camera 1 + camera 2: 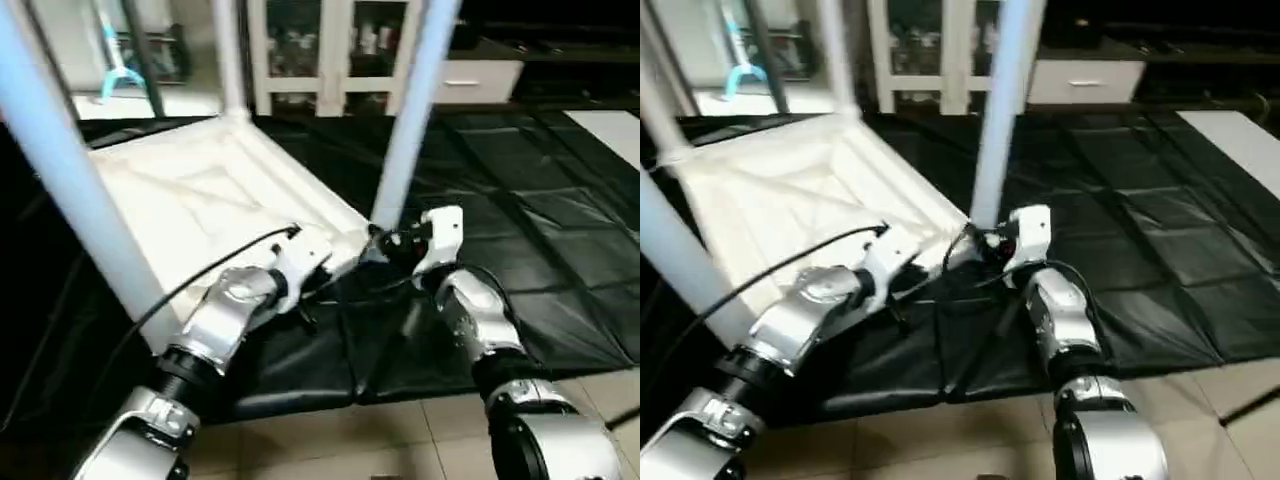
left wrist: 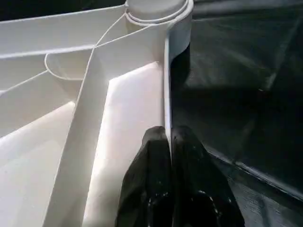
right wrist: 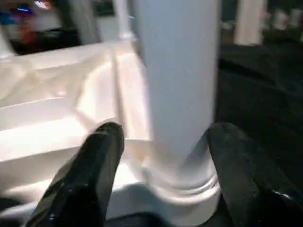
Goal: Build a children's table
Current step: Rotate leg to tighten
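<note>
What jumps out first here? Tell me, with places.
The white table top lies upside down on black floor mats, legs standing up from its corners. At its near edge the right gripper straddles one leg at its base, jaws open; the shut left gripper meets the rim.

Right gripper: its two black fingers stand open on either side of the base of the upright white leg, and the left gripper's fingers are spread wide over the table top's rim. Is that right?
Not quite. The right gripper does straddle the leg base with open fingers, but the left gripper is shut, its fingers pressed together at the table top rim, as the left wrist view shows.
</note>
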Available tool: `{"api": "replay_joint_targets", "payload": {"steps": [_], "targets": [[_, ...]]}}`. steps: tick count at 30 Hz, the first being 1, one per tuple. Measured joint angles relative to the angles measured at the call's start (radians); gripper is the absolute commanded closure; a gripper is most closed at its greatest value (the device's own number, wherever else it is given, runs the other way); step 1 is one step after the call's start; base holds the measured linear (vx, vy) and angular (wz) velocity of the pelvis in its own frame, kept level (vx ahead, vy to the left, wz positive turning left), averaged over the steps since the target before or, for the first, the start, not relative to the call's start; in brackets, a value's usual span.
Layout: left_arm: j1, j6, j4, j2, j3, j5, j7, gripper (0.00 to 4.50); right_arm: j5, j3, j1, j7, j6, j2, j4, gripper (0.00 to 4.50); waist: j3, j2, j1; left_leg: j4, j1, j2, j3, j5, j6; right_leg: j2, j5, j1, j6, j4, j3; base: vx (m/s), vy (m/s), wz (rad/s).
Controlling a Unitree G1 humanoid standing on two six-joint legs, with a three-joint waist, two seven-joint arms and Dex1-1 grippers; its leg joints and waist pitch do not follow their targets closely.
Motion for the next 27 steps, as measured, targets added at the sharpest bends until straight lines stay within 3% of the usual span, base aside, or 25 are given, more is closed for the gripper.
{"api": "replay_joint_targets", "payload": {"steps": [4,12,14,16,17,21,27], "targets": [[-0.015,-0.022,0.018,0.002,-0.002,0.0,0.006,4.5,0.033,0.053,0.082,0.19,0.061,-0.051,-0.156,0.73,0.001,0.002,0.003,0.0,-0.006,0.0,-0.001,0.0,0.0,0.0,0.004,-0.004,-0.006,-0.001,-0.001,0.0,0.0,0.0],[-0.031,-0.049,0.046,0.022,0.012,0.007,0.012,4.5,0.072,0.068,0.247,0.345,0.173,-0.23,-0.384,0.65,0.002,0.002,0.007,-0.002,-0.008,0.0,0.001,-0.001,0.001,0.0,0.004,-0.007,-0.005,-0.004,-0.001,0.0,0.0,0.0],[-0.041,-0.078,0.071,0.02,0.012,0.007,0.024,4.5,0.062,0.046,0.33,0.282,0.177,-0.233,-0.473,0.65,0.002,0.0,0.011,-0.004,-0.007,0.001,0.001,0.0,0.001,0.001,0.003,-0.008,-0.004,-0.004,-0.001,0.0,0.0,0.0],[-0.043,-0.085,0.082,0.02,0.023,0.006,0.036,4.5,0.051,0.035,0.361,0.23,0.188,-0.227,-0.481,0.65,0.003,0.001,0.007,-0.004,-0.007,0.0,0.001,0.0,0.001,0.001,0.003,-0.009,-0.003,-0.003,0.0,0.0,0.0,0.0],[-0.043,-0.084,0.082,0.02,0.033,0.003,0.032,4.22,0.039,0.023,0.374,0.179,0.196,-0.212,-0.488,0.61,0.003,0.002,0.004,-0.004,-0.007,0.0,0.001,0.0,0.001,0.001,0.003,-0.011,-0.002,-0.003,0.0,0.0,0.0,0.0],[-0.043,-0.087,0.078,0.019,0.049,-0.011,0.014,3.83,0.034,0.003,0.398,0.066,0.206,-0.16,-0.528,0.6,0.004,0.002,0.009,-0.006,-0.009,0.0,0.001,0.0,0.001,0.001,0.003,-0.013,-0.002,-0.003,0.0,0.0,0.0,0.0],[-0.043,-0.093,0.029,0.017,0.062,-0.044,-0.019,3.38,0.02,-0.001,0.434,-0.033,0.22,-0.147,-0.594,0.6,0.005,0.003,0.028,-0.006,-0.01,0.0,0.003,-0.002,0.005,0.0,0.003,-0.014,-0.002,-0.007,0.001,0.0,0.0,0.0]]}}
